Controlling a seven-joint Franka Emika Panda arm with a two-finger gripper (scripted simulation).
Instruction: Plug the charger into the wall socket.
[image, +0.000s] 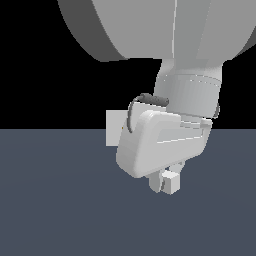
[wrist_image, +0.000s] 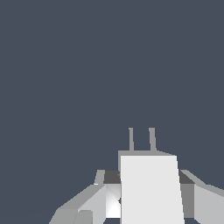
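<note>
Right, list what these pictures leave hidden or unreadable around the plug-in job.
- Flat off-white square wall socket panel: exterior view, mostly hidden behind the arm's grey wrist housing; its holes don't show. It is absent from the wrist view.
- Small off-white boxy charger: wrist view, cut off by the picture's edge.
- Gripper: exterior view, one finger partly hidden by the charger.

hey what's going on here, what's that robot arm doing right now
A single robot arm is holding a small off-white charger between its fingers; the gripper is closed on it just above the dark floor. In the wrist view the charger's two thin prongs point out into open space, with nothing in front of them. The wall socket, a pale square panel, stands behind the arm in the exterior view, mostly hidden by it. The charger is not plugged in yet.
</note>
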